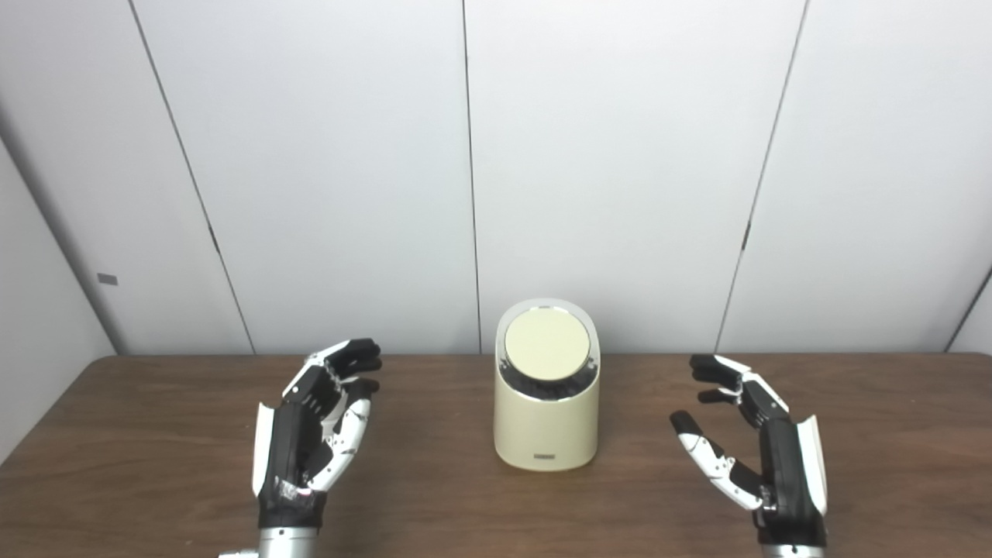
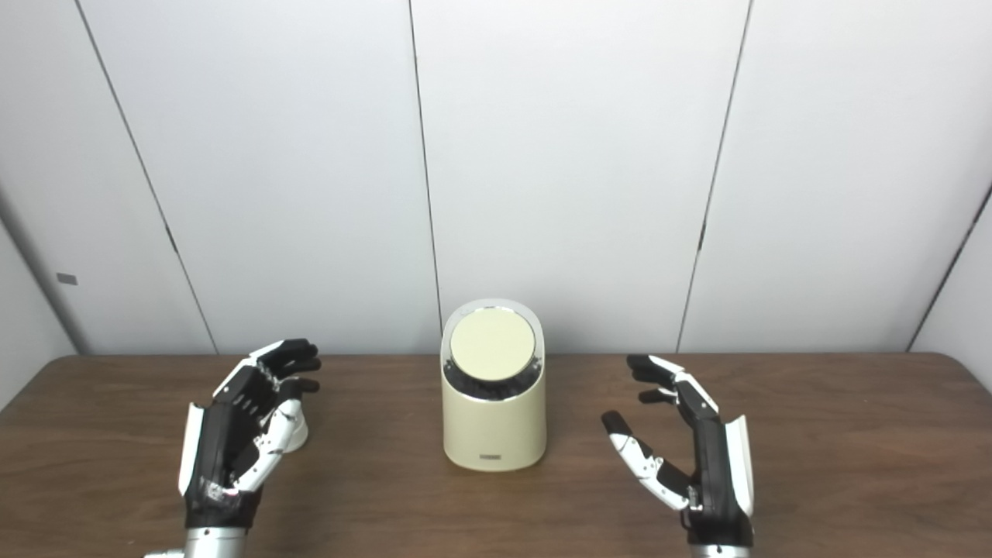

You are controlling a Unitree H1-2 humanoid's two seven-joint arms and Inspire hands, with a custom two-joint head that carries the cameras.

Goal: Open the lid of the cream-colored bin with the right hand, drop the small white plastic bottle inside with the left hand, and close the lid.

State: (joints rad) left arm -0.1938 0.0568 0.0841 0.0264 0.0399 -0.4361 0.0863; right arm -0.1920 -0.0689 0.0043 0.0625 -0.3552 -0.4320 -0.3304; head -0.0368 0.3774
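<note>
The brown wooden table (image 1: pixel 155 434) carries the cream-colored bin (image 1: pixel 546 422) at centre, its round lid (image 1: pixel 547 345) closed. The right hand (image 1: pixel 756 442) hovers with fingers apart and empty. The left hand (image 1: pixel 314 426), fingers apart, largely hides the small white plastic bottle (image 2: pixel 297 434) standing just behind it.

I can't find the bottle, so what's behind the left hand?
A small white object, probably the bottle, peeks out on the table behind the open left hand. The hand covers most of it, so its shape is unclear.
</note>
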